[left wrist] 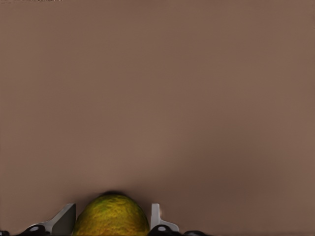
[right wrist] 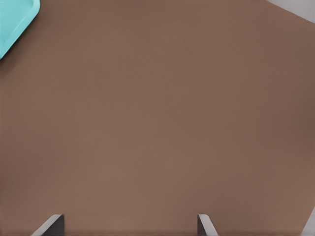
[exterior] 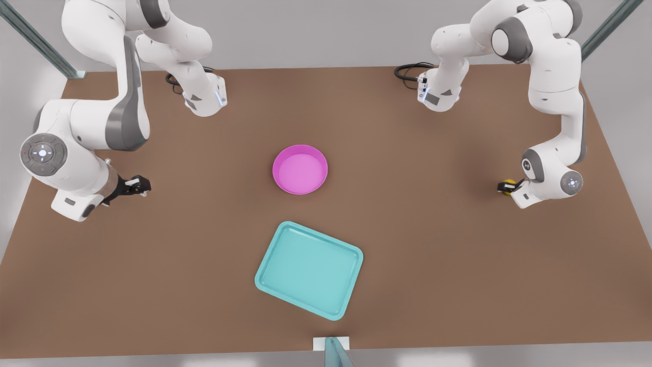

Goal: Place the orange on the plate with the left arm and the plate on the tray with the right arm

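Note:
The yellow-orange orange sits low over the table at the front view's right, and in the left wrist view the orange fills the gap between two fingers. My left gripper is shut on it, a finger pressed to each side. The round pink plate stands bare at the table's middle. Nearer the front edge lies the teal tray, its corner also in the right wrist view. My right gripper hangs open over bare table at the front view's left, well away from the plate.
The brown table stretches wide around the plate and tray. Both arm bases and their black cables sit at the far edge. A small teal-and-white fixture stands at the front edge.

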`<state>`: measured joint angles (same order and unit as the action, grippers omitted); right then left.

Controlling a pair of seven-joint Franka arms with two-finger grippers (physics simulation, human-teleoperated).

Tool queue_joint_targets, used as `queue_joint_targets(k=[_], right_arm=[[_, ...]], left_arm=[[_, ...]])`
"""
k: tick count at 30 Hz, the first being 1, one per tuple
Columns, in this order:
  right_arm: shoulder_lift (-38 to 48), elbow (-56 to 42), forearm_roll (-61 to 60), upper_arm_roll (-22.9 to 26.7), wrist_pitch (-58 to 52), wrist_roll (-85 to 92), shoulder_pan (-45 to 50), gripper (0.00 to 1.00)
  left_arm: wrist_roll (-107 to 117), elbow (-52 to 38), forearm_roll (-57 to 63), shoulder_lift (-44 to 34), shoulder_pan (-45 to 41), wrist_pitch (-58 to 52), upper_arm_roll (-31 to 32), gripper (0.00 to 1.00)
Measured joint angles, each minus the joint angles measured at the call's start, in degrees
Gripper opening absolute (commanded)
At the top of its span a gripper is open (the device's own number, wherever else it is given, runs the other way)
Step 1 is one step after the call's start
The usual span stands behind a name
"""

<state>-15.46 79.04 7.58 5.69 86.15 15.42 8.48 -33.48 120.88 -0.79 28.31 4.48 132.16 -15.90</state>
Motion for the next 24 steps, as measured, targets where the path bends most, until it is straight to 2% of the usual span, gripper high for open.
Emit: queue_joint_targets(k=[9,12,14,16,18,20,24], right_arm=[[-0.45,-0.17,-0.29,-0.03,0.15,0.29,0.05,1.00],[-0.51,-0.17,-0.45,-0.02,0.29,0.36,0.05,1.00],[-0.51,-0.18,-0.53,0.00,0.36,0.40,0.06,1.00],[-0.51,-0.18,-0.58,-0.01,0.41,0.44,0.04,1.00],[-0.51,-0.18,-0.63,-0.04,0.41,0.47,-0.02,1.00],[-0.51,-0.18,-0.65,-0.05,0.41,0.50,-0.03,1.00],[-0.62,-0.19,-0.68,-0.07,0.47,0.55,-0.04,1.00]], left_arm=[[-2.12,-0.21,-0.07,0.65,-0.17,1.01,0.00,0.70],[-2.51,-0.19,-0.04,0.22,-0.40,0.90,0.00,0.64],[-2.29,-0.43,0.01,-2.77,-2.48,-0.50,-0.01,0.64],[-1.46,-2.59,0.02,-5.35,-7.09,-3.30,0.56,0.64],[0.42,-8.38,0.00,-5.59,-13.28,-7.50,2.80,0.64],[3.41,-13.30,-0.09,-5.00,-25.49,-11.98,3.73,0.65],[13.20,-34.17,-5.10,5.16,-47.63,-21.13,4.74,0.65]])
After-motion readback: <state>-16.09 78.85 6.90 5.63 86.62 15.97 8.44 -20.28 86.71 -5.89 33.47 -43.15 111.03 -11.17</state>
